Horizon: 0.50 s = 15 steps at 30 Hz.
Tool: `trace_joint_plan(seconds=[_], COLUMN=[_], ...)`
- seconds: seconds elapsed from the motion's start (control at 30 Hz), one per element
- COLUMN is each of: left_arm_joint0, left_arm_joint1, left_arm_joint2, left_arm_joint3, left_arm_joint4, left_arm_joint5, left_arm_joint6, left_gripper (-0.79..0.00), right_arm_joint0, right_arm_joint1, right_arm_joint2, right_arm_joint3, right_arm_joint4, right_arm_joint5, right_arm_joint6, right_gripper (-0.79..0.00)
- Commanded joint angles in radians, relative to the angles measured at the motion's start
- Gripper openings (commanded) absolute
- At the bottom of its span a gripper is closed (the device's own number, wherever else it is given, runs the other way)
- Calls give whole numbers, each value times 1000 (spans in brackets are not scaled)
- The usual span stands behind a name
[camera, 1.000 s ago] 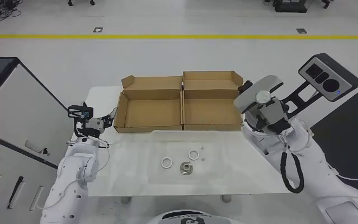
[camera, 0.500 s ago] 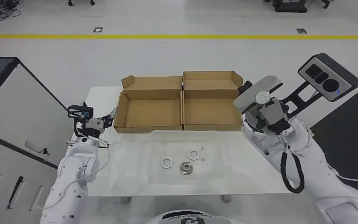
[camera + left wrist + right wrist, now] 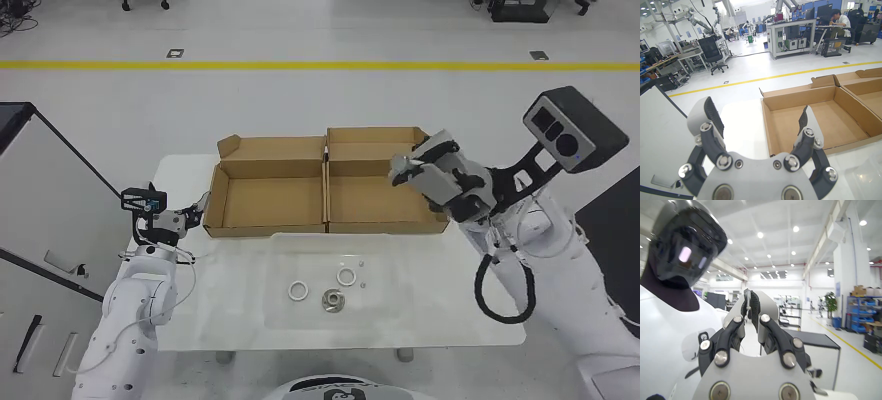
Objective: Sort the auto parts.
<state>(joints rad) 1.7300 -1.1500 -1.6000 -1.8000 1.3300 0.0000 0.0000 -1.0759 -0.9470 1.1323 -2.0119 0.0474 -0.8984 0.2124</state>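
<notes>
**Top view.** The right tool [image 3: 400,167] hangs over the right-hand carton [image 3: 372,205] at upper centre-right of the frame, above its right portion, away from the wall shared with the left-hand carton [image 3: 268,200]. The left tool [image 3: 193,211] sits at middle left, just beside that carton's outer wall. Two white rings [image 3: 298,291] and a metal hub [image 3: 331,299] lie on the bench [image 3: 230,300] at lower centre, well apart from both tools (the left tool is judged no nearer than the right).

**Left wrist view.** The left tool [image 3: 757,106] is spread wide, with nothing between its pads. The left-hand carton [image 3: 810,117] lies open just ahead.

**Right wrist view.** The right tool [image 3: 749,298] is pressed together on a threaded bolt [image 3: 748,301], whose long axis runs along the pads. Ceiling and far wall lie behind it, so the tool is judged tilted upward. It would need tipping down before release, or the bolt may fall short of the carton floor.
</notes>
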Motion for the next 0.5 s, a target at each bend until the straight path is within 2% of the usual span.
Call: trace_joint_plan(seconds=[0.0, 0.13, 0.27, 0.3, 0.4, 0.47], left_arm_joint0=[0, 0, 0, 0, 0, 0], left_arm_joint1=[0, 0, 0, 0, 0, 0], left_arm_joint2=[0, 0, 0, 0, 0, 0], left_arm_joint3=[0, 0, 0, 0, 0, 0], left_arm_joint4=[0, 0, 0, 0, 0, 0], left_arm_joint5=[0, 0, 0, 0, 0, 0], left_arm_joint6=[0, 0, 0, 0, 0, 0], left_gripper=[0, 0, 0, 0, 0, 0], right_arm_joint0=[-24, -48, 20, 53, 155, 228], right_arm_joint1=[19, 56, 88, 95, 103, 103], right_arm_joint2=[74, 208, 304, 313, 289, 234], right_arm_joint3=[11, 34, 63, 69, 116, 146], right_arm_joint4=[30, 74, 29, -1, -42, -109], right_arm_joint5=[33, 116, 184, 197, 219, 237], right_arm_joint6=[129, 376, 681, 764, 900, 946], right_gripper=[-785, -785, -785, -785, -785, -785])
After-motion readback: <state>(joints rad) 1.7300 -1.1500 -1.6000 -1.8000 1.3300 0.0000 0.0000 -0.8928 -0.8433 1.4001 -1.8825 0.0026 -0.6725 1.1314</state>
